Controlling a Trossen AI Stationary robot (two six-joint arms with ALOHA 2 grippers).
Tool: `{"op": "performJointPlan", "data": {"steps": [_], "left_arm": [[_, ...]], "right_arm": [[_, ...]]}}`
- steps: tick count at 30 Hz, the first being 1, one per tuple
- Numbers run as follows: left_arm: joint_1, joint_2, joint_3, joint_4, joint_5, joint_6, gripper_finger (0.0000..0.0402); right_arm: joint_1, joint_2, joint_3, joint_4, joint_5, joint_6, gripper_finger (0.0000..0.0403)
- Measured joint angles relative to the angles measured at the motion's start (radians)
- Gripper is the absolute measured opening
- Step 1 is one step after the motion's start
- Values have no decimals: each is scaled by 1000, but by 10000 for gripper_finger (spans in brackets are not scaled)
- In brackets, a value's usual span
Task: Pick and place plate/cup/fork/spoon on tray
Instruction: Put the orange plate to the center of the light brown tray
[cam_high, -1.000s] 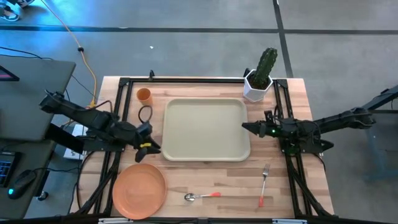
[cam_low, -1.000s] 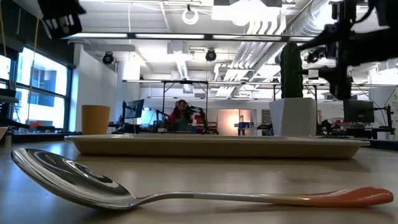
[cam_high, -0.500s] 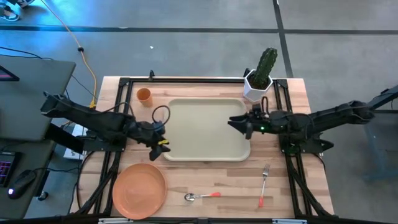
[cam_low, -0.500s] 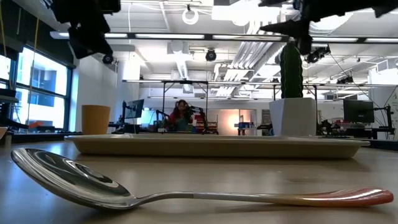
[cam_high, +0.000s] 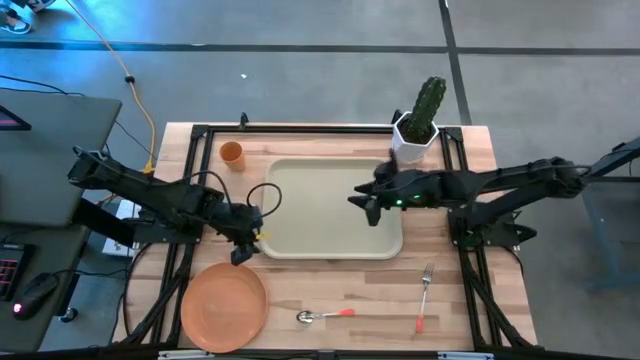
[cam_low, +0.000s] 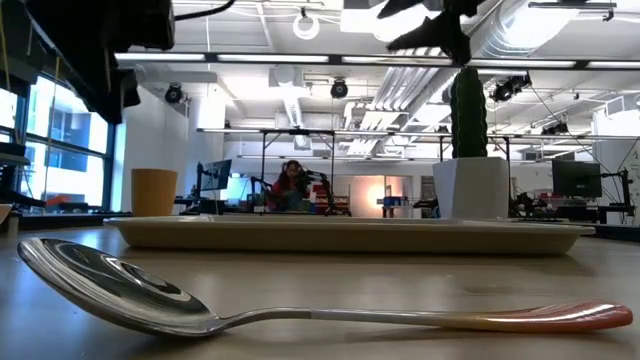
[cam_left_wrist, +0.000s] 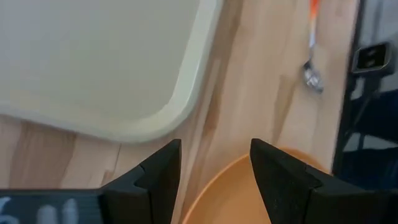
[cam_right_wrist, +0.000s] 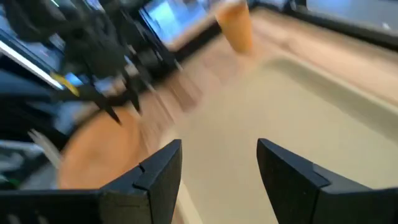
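Observation:
The orange plate (cam_high: 224, 305) lies flat at the table's near left. The small orange cup (cam_high: 231, 153) stands at the far left. The spoon (cam_high: 325, 315) and the fork (cam_high: 425, 295) lie on the wood near the front edge. The beige tray (cam_high: 332, 208) lies in the middle with nothing on it. My left gripper (cam_high: 243, 252) is open and empty above the gap between the tray's near left corner and the plate, whose rim shows in the left wrist view (cam_left_wrist: 249, 196). My right gripper (cam_high: 360, 204) is open and empty above the tray's right half.
A white pot with a green cactus (cam_high: 418, 125) stands at the far right, just behind my right arm. A black frame (cam_high: 300, 128) runs along the table's edges. In the low view the spoon (cam_low: 120, 290) fills the foreground in front of the tray (cam_low: 350, 235).
My left gripper has gone toward the tray's left edge, then turned and come toward the near edge, over the plate's far rim. My right gripper has gone toward the table's left, from the tray's right rim to above its right half.

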Motion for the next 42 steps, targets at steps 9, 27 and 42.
{"op": "performJointPlan", "data": {"steps": [9,27,42], "left_arm": [[-44,116,-17,-18,44,42,184],[-89,188,-160,-47,134,-43,184],[-63,173,-230,28,179,-208,31]], "right_arm": [[80,161,19,-37,-25,31,200],[173,144,20,-149,126,26,200],[216,66,19,-336,395,137,200]]}}
